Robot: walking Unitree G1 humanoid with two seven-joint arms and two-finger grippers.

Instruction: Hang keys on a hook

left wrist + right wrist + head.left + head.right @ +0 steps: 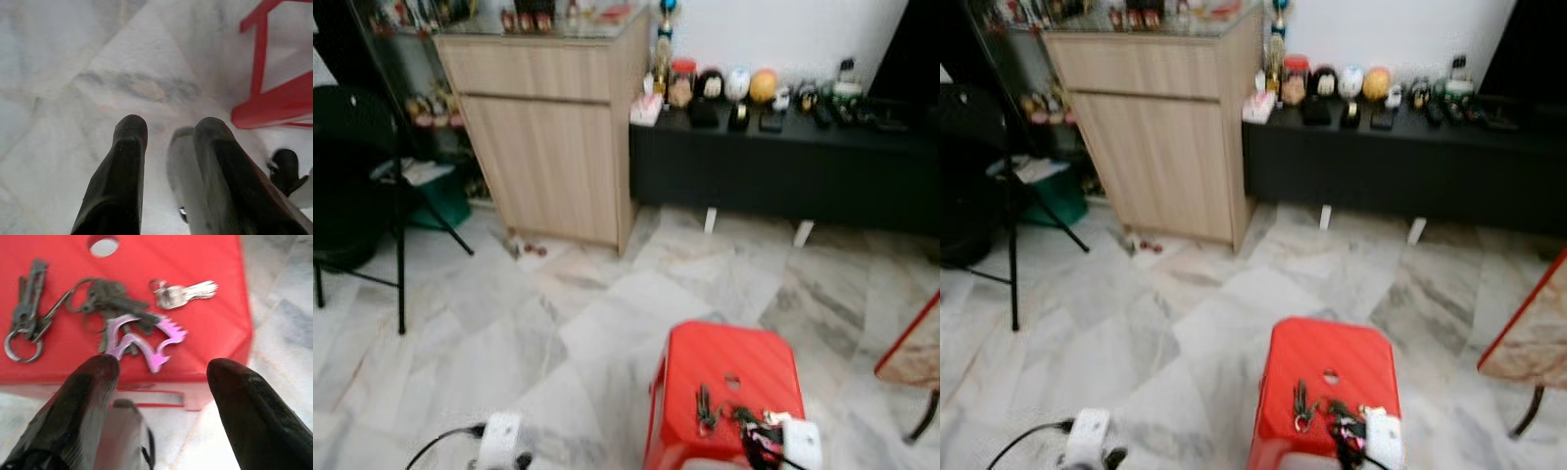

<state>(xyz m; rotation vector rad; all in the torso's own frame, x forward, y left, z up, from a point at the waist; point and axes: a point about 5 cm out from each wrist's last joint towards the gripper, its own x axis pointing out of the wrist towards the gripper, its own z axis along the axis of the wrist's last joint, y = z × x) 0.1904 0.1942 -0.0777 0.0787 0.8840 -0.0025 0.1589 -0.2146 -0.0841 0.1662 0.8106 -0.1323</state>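
A red plastic stool (pixel 729 367) stands on the marble floor just in front of me. Several keys lie on its seat. A purple keychain (pixel 146 340) is attached to a dark key bunch (pixel 115 296). Beside it lie a small silver key set (pixel 183 291) and a dark clip with a ring (pixel 24 313). My right gripper (pixel 161 369) hovers at the stool's near edge, open, with the purple keychain just beyond its fingertips. My left gripper (pixel 168 132) hangs low over the bare floor to the left of the stool, open and holding nothing.
A light wooden cabinet (pixel 548 137) stands at the back left, beside a low black bench (pixel 783 166) loaded with ornaments. A black folding chair (pixel 352 196) is at the far left. A red-edged table corner (pixel 911 352) juts in at the right.
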